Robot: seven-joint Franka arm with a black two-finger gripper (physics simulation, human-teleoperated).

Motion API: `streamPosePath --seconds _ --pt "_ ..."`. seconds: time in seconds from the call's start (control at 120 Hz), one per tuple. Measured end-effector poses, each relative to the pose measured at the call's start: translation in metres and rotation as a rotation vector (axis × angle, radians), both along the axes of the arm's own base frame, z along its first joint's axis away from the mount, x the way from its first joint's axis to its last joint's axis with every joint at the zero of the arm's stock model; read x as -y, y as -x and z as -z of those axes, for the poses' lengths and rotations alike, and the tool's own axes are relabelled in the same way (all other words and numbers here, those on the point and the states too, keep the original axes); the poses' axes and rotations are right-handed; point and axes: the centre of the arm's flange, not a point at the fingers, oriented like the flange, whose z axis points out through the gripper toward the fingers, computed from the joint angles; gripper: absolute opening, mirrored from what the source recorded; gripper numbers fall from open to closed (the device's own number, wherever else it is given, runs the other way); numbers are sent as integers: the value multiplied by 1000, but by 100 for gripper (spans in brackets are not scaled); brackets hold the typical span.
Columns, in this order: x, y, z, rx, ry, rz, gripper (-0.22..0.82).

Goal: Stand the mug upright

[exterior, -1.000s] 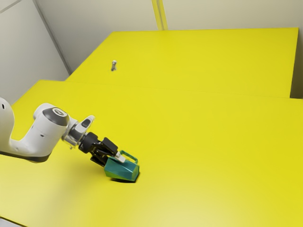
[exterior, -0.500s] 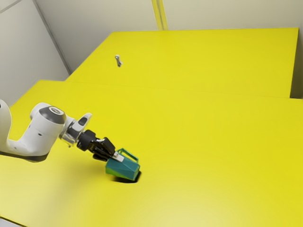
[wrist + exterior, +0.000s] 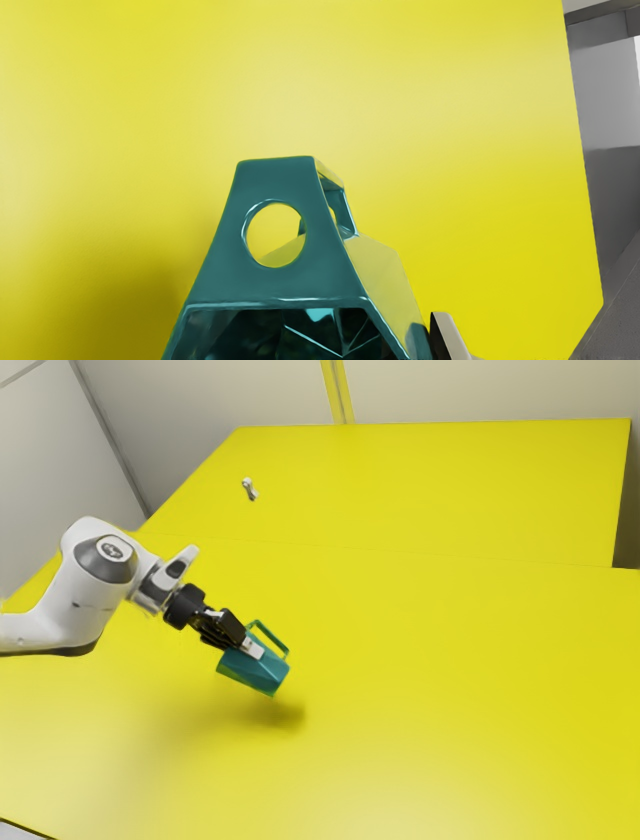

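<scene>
Clearly, the black two-finger gripper (image 3: 244, 648) is pinching the teal mug (image 3: 254, 673) between its fingers (image 3: 254, 649), with the arm (image 3: 90, 585) reaching in from nine o'clock in the exterior view. The mug is hanging tilted above the yellow table (image 3: 430, 690), its shadow (image 3: 283, 717) falling at the mug's five o'clock. Its handle (image 3: 270, 638) is sticking out toward one o'clock. In the wrist view, the mug's dark hollow is facing the hand. Well off at the mug's twelve o'clock, a small grey-and-white object (image 3: 249, 488) is showing.
</scene>
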Motion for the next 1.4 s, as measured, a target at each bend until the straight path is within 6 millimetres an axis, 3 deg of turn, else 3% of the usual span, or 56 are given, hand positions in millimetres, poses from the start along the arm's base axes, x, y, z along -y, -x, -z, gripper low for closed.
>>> streamPosePath --seconds 0.15,0.317,0.525,0.75,0.858,0.983,1.117,1.4 --pt "13 -27 -51 90 -223 148 -16" --pt "24 -48 -76 139 -497 290 -16" --pt "19 -71 -38 134 -704 347 -17" --pt "24 -84 -15 196 -791 340 -17" --pt "33 -70 -2 220 -804 347 -17" --pt "43 -46 -1 258 -821 355 -17" --pt "32 -26 0 261 -844 329 -16" --pt "30 -19 15 254 -876 306 -16"
